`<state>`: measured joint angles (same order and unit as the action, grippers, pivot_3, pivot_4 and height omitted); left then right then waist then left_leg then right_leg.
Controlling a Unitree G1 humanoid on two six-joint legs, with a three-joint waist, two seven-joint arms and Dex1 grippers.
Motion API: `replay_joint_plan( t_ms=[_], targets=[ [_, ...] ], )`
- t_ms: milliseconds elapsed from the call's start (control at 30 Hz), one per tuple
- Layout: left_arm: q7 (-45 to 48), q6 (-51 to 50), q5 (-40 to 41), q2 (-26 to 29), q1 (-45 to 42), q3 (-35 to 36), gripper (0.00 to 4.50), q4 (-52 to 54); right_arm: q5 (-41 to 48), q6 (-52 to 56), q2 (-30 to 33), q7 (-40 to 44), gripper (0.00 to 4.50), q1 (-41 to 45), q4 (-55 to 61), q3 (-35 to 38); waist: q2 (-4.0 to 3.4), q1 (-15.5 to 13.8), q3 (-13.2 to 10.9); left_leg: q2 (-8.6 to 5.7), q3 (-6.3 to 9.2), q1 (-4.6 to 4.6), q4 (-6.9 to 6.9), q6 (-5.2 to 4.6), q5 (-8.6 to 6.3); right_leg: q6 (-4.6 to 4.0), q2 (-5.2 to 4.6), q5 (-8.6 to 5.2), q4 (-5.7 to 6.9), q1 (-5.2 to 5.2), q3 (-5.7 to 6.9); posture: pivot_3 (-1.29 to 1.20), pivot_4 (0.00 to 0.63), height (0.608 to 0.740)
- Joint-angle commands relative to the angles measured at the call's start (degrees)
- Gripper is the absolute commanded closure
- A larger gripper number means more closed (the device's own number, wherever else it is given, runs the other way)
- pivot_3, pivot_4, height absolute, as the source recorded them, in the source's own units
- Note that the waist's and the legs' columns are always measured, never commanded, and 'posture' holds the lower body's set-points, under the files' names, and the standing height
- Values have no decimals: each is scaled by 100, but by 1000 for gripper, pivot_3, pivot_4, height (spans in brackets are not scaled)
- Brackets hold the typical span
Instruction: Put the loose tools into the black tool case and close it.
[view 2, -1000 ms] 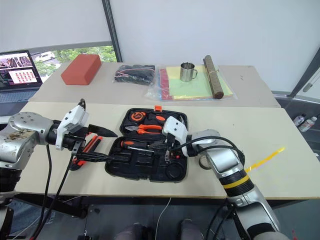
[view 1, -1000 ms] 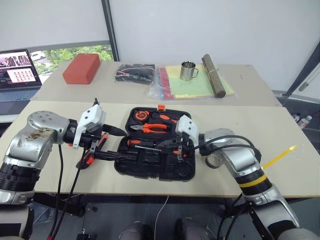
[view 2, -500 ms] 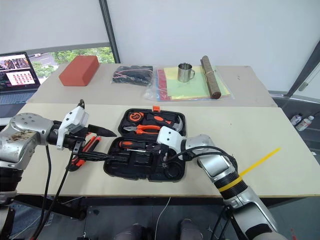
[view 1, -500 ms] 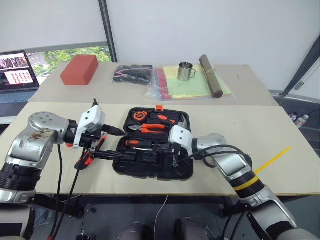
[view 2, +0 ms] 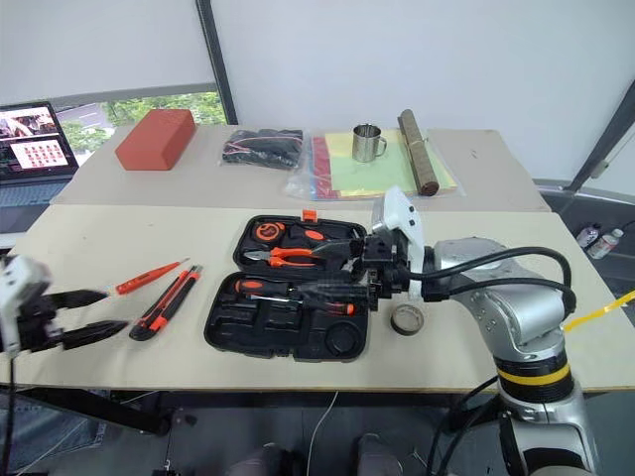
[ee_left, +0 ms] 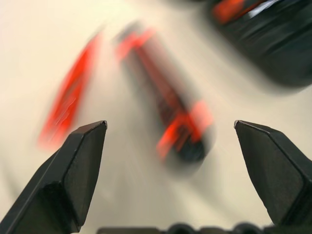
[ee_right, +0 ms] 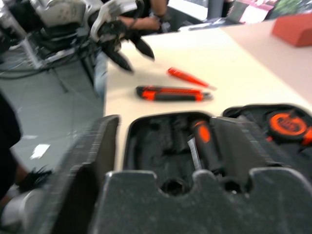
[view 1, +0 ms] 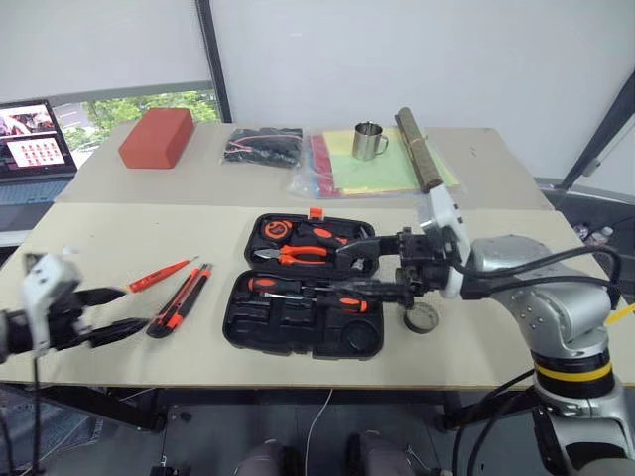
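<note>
Bright, even daylight; soft shadows; head views sharp; both wrist views motion-blurred.

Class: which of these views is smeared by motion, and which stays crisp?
Left wrist view: utility knife and slim screwdriver streak, though the left hand's fingers stay sharp. Right wrist view: softly blurred. Both eye views: crisp across the tool case.

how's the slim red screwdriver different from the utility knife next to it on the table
The slim red-orange screwdriver is thin and nearly all one colour, ending in a fine tip; the orange-black utility knife is thicker, flatter and two-toned. The screwdriver lies at a shallower slant, farther from the black tool case; the knife lies between the two. Both rest loose on the table, apart from each other and outside the open case.
</note>
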<state>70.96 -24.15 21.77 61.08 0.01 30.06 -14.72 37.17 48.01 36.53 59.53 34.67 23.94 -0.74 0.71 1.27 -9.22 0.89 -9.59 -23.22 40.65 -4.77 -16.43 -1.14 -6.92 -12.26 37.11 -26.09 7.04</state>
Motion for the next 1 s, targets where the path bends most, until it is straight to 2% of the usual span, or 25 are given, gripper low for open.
replay_joint_plan(
  t_ms=[33,233,367,433,533,667,700,733,833,967,1000],
  targets=[
    [67,638,-254,277,-607,-298,0,-613,48,-156,51,-39,8,-12,169,-38,0,-85,0,-1,-1,0,0,2,-1,-1,-7,1,0,-1,1,0,150,736],
    [226,1658,-1279,129,-2827,-1854,0,-2528,14,-229,75,-212,8,-73,292,-88,26,-208,12,-17,-10,-13,2,5,-2,3,-4,22,-2,-2,18,0,150,736],
    [79,2222,-2201,-299,-4313,-2840,0,-4023,111,-147,218,-449,8,-313,624,136,30,-161,15,-17,-31,-19,10,-2,1,2,44,28,-1,-6,12,0,150,736],
    [-168,2388,-2592,-524,-4826,-3185,0,-4618,222,-76,305,-550,8,-475,829,285,30,-140,15,-16,-33,-22,10,-43,24,3,55,27,-1,-7,16,0,150,736],
    [-469,2472,-2993,-833,-5394,-3532,0,-5274,379,27,422,-724,8,-703,1111,485,38,-98,12,-12,-30,-30,6,-47,26,4,65,25,-2,-8,19,0,150,736],
    [-542,2385,-3260,-1114,-5774,-3748,915,-5716,569,134,605,-971,0,-1002,1464,751,39,-57,11,-10,-28,-25,8,-48,26,9,60,22,-12,-8,12,0,150,736],
    [-498,2385,-3318,-1132,-5813,-3791,1405,-5769,611,147,649,-1024,0,-1060,1526,803,39,-57,11,-9,-28,-21,9,-49,26,10,57,21,-9,-7,9,0,150,736],
    [-465,2387,-3354,-1141,-5850,-3814,1632,-5809,663,166,697,-1072,0,-1124,1583,863,39,-57,11,-9,-28,-17,11,-49,26,10,54,21,-6,-5,6,0,150,736],
    [-361,2327,-3328,-1123,-5995,-3761,2721,-5861,799,219,847,-1178,0,-1309,1703,1025,40,-59,11,-5,-25,-10,17,-49,26,12,43,20,2,-4,1,0,150,736],
    [324,2483,-2969,-1017,-6362,-3463,4053,-5621,1136,364,1124,-1206,0,-1680,1841,1357,54,-61,2,0,-16,-19,24,-52,25,8,36,23,2,-6,2,0,150,736],
    [748,2523,-2857,-979,-6441,-3420,4053,-5448,1217,382,1200,-1205,0,-1785,1876,1444,60,-62,0,0,-14,-23,28,-54,25,7,37,23,2,-8,3,0,150,736]
  ],
)
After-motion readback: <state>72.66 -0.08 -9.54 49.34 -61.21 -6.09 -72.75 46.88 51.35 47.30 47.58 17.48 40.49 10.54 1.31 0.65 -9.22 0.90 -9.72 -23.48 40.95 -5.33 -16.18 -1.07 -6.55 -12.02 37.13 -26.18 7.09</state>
